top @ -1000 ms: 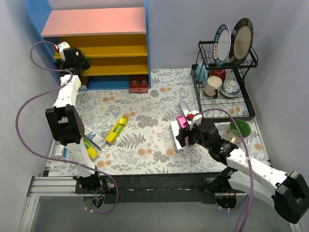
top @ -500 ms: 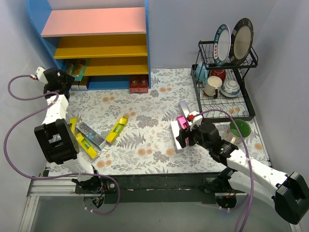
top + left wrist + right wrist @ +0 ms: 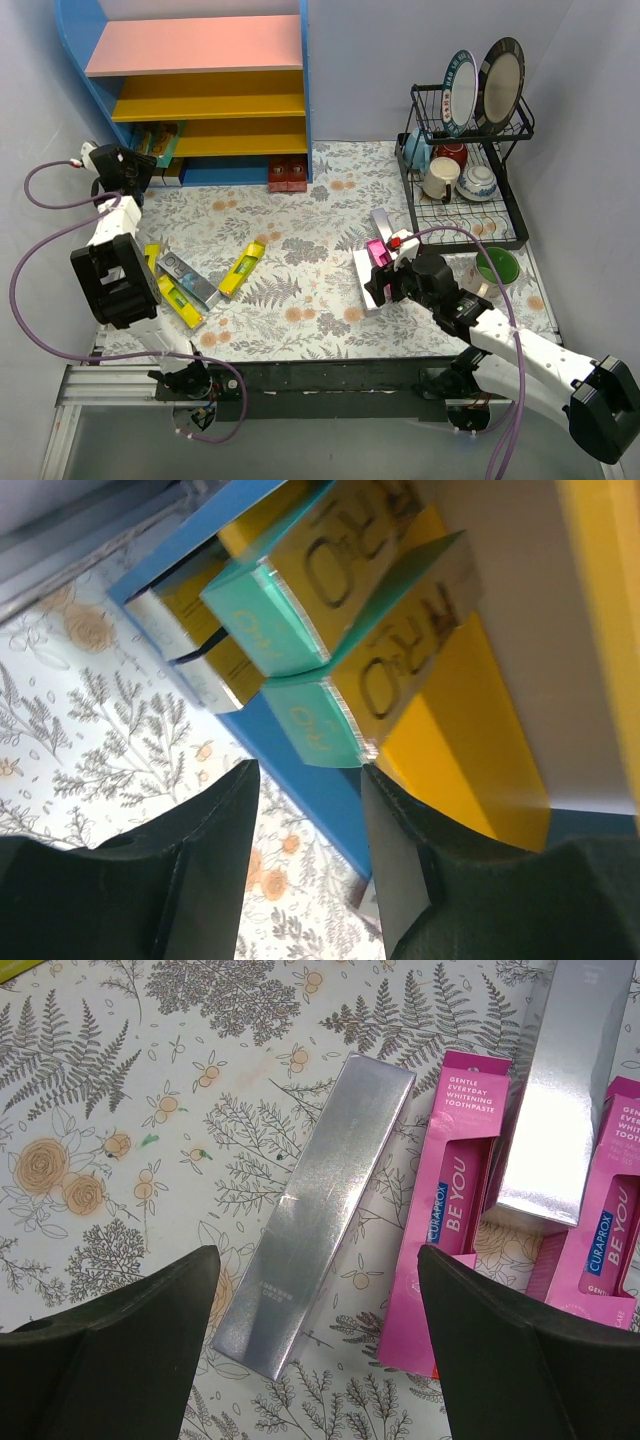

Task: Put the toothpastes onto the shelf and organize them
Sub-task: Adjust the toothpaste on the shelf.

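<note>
The shelf (image 3: 195, 45) stands at the back left, with two teal toothpastes (image 3: 160, 140) lying on its lowest yellow board. My left gripper (image 3: 124, 170) hovers just outside the shelf's left front corner. In the left wrist view its jaws (image 3: 308, 780) stand narrowly open with nothing between them, facing the teal box ends (image 3: 270, 630). Two dark red boxes (image 3: 288, 172) lie at the shelf's foot. My right gripper (image 3: 315, 1260) is open above a silver box (image 3: 320, 1210), with a pink box (image 3: 455, 1200) beside it.
Yellow boxes (image 3: 241, 270) and a silver one (image 3: 185, 275) lie on the floral cloth at the left. A second silver box (image 3: 560, 1110) and a second pink box (image 3: 610, 1220) lie by my right gripper. A black dish rack (image 3: 465, 170) and a green cup (image 3: 497, 268) stand at the right.
My left gripper has drawn back out of the shelf, leaving the teal boxes on the lowest board, and its jaws have narrowed. The right arm has not moved.
</note>
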Tool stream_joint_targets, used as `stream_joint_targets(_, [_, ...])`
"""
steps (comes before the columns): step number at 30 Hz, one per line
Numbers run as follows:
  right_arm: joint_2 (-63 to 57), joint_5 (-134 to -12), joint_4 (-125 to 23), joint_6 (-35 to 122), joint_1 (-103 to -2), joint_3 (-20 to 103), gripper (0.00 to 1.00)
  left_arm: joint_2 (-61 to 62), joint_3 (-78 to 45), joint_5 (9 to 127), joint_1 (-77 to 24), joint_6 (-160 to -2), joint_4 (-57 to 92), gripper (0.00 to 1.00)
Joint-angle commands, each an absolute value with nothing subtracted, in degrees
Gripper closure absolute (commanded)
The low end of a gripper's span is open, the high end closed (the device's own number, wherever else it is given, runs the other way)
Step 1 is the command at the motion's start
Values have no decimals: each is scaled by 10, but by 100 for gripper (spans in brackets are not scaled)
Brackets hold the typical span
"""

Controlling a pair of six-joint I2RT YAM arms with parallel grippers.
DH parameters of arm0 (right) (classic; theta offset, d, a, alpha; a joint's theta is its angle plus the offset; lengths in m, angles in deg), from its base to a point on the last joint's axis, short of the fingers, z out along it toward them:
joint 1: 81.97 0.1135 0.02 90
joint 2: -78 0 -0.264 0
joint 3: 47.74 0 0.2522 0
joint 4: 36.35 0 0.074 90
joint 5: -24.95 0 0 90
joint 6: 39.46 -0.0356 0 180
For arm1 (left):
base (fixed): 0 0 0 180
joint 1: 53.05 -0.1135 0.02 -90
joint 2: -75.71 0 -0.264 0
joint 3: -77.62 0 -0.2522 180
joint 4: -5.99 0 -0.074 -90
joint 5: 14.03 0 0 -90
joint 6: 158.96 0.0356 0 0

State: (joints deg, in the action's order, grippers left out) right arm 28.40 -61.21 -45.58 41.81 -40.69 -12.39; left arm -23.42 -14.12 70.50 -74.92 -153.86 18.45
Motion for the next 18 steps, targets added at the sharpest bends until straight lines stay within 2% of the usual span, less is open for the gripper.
stream_joint_targets(1, [283,-616,-430,423,-407,-125,12,-250,-120,681,-749,-1542,190,56])
stream_joint_targets(18, [268,-616,-430,424,-407,-123,12,-316,-42,624,-735,-1544,186,57])
